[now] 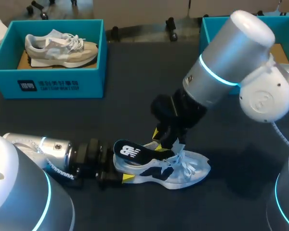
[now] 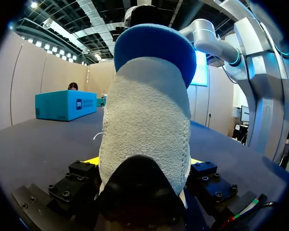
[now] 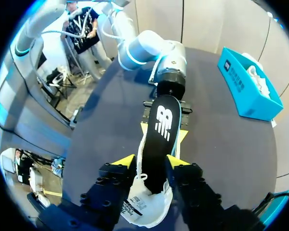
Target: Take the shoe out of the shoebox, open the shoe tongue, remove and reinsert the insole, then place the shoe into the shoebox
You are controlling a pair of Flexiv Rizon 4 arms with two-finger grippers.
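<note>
A white and grey shoe (image 1: 183, 171) lies on its sole on the dark table, toe to the right. My left gripper (image 1: 116, 171) comes in low from the left and is shut on the heel (image 2: 144, 130), one yellow tip on each side. A black insole (image 1: 131, 153) with a white logo and a blue underside (image 2: 154, 43) sticks up and back out of the shoe over the heel. My right gripper (image 1: 166, 142) hangs over the laces and tongue. In its wrist view the gripper (image 3: 150, 162) is shut on the insole (image 3: 161, 130), near the insole's front end.
A teal shoebox (image 1: 48, 82) stands at the back left and holds a second, beige shoe (image 1: 60, 48). Another teal box (image 1: 212, 24) sits at the back right, partly behind my right arm. Bare tabletop lies between the boxes and the shoe.
</note>
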